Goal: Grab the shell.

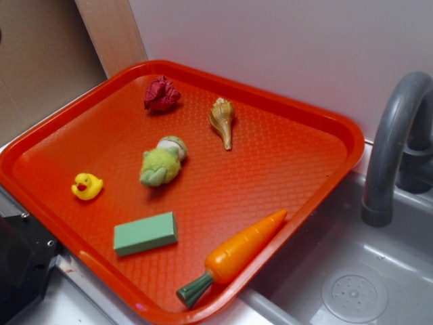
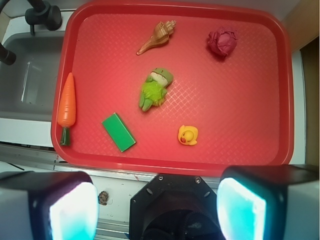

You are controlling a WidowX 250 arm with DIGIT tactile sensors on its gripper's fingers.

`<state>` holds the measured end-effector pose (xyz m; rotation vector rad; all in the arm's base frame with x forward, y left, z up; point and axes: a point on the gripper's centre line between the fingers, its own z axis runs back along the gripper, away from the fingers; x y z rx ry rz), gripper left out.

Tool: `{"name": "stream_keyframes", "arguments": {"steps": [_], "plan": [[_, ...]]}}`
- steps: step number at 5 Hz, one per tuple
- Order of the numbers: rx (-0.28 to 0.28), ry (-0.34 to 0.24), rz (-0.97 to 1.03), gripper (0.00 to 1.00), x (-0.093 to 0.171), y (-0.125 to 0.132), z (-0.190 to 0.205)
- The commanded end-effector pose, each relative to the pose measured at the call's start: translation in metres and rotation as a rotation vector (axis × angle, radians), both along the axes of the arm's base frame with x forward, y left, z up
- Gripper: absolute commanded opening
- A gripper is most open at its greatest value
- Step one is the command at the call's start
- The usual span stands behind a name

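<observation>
The tan-and-cream spiral shell (image 1: 222, 120) lies on the orange-red tray (image 1: 298, 162) toward its back, point toward the front. In the wrist view the shell (image 2: 158, 36) lies near the tray's far edge, left of the middle. My gripper (image 2: 157, 207) is open and empty, high above the near side of the tray, with its two fingers (image 2: 72, 210) wide apart. The gripper does not show in the exterior view.
On the tray are a dark red wrinkly lump (image 1: 161, 94), a green-and-white plush (image 1: 162, 162), a yellow duck (image 1: 86, 186), a green block (image 1: 145, 233) and a carrot (image 1: 233, 257). A grey sink (image 1: 352, 284) with a tap (image 1: 392, 142) lies right.
</observation>
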<state>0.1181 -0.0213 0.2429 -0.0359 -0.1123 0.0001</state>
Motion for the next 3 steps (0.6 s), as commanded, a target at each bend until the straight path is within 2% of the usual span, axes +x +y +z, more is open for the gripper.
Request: {"name": "stream_keyframes", "arguments": {"steps": [1,2,3], "plan": [[0.0,0.0,0.0,1.0,0.0,0.0,0.0],[-0.043,0.008,0.054,1.0,0.015,-0.028,0.003],[-0.052,-0.005,0.138,1.0,0.04,-0.052,0.0]]}}
